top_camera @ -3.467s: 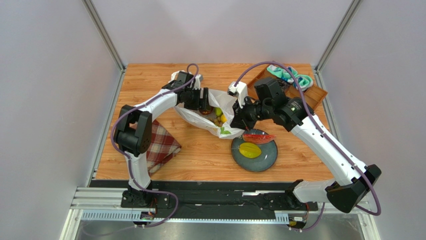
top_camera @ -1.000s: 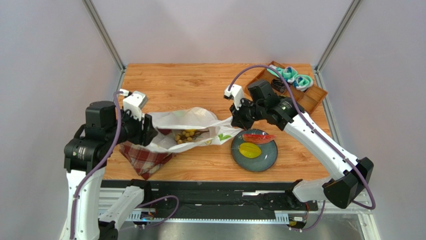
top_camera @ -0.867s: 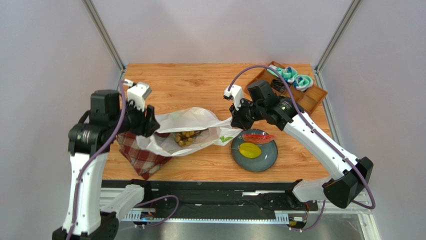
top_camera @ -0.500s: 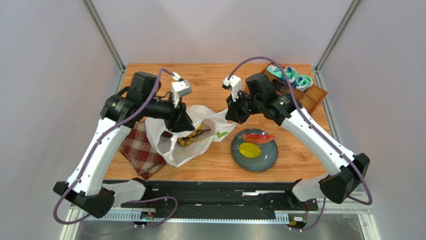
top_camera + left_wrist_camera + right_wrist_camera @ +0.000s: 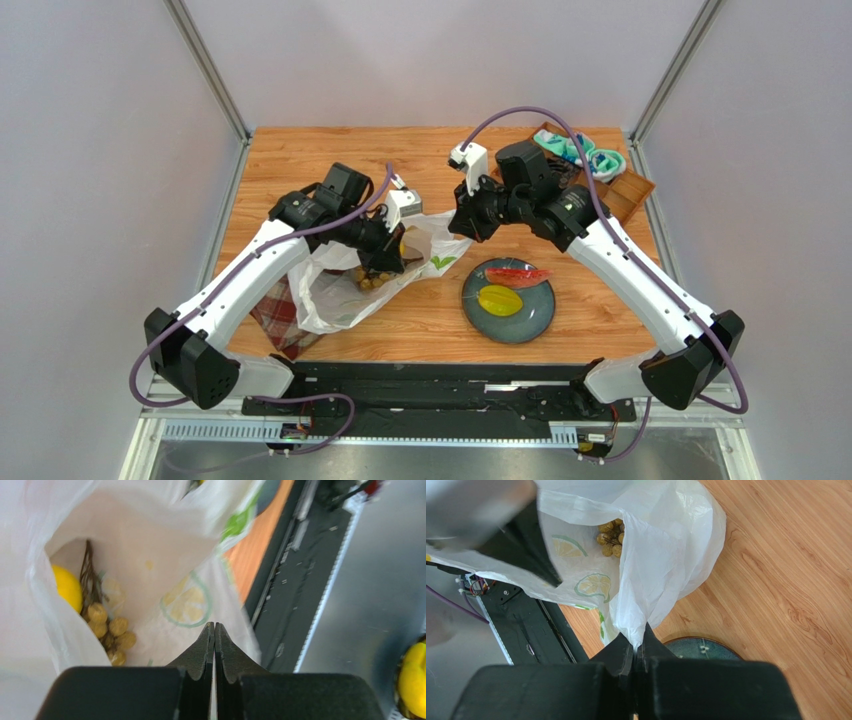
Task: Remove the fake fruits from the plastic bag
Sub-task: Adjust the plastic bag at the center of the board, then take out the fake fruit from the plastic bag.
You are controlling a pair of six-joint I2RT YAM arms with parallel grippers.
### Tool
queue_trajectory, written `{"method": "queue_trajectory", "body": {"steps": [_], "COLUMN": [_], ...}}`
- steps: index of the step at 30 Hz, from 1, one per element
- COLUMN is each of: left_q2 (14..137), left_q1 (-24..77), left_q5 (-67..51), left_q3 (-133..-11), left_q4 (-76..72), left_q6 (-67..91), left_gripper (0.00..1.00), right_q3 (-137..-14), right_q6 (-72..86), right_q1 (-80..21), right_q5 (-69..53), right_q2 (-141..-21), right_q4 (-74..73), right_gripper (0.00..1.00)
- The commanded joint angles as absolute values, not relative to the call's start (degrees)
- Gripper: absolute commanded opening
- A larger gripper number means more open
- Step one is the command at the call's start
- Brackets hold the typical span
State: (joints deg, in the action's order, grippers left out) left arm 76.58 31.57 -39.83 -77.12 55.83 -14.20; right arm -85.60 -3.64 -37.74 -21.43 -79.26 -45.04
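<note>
The white plastic bag [image 5: 335,295] lies open at the table's middle, printed with lemon slices and green leaves. My right gripper [image 5: 462,222] is shut on a pinch of its right rim [image 5: 646,615] and holds it up. My left gripper [image 5: 385,255] reaches over the bag's mouth; its jaws [image 5: 214,626] are shut, with nothing visible between them, over the bag's inner wall. Inside lie a brown grape bunch [image 5: 107,627] [image 5: 610,532] and a yellow fruit [image 5: 67,587]. A red watermelon slice [image 5: 517,273] and a yellow starfruit [image 5: 500,299] rest on the dark plate [image 5: 535,315].
A red plaid cloth [image 5: 268,310] lies partly under the bag at the left. A wooden tray [image 5: 625,190] with teal rolled socks [image 5: 590,155] stands at the back right. The black rail [image 5: 295,580] runs along the table's near edge.
My left arm rose from the bag, swung out to the left and came back over the bag's mouth, and its jaws closed. The right gripper kept its hold on the bag's rim.
</note>
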Motion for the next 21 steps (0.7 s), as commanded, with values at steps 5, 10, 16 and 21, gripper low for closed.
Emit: {"method": "queue_trajectory", "body": {"steps": [5,10,16,21], "left_q2": [80.2,86.0,93.6,95.4], "left_q1": [31.5,29.3,27.4,27.4], "left_q5": [-14.7,-7.5,-13.1,-13.4], "left_q3": [-70.7,-73.3,-77.7,-77.1], "left_q4": [44.1,39.4,36.4,29.1], "left_q6": [-2.3,-0.3,1.3,0.1], "left_gripper": [0.31,0.63,0.9,0.89], "right_q3": [-81.4,-79.9,-79.6,-79.1], "right_q6": [-4.3,-6.1,-7.5,-7.6], "right_q1": [-37.8,-37.8,-37.7,-37.8], "right_q5": [-22.1,-21.6,-21.6,-21.6], "right_q2": [-73.3,-72.0,-71.6,-72.2], "right_q4": [-44.1,-44.2,-45.2,-45.2], "right_gripper": [0.0,0.0,0.0,0.0]}}
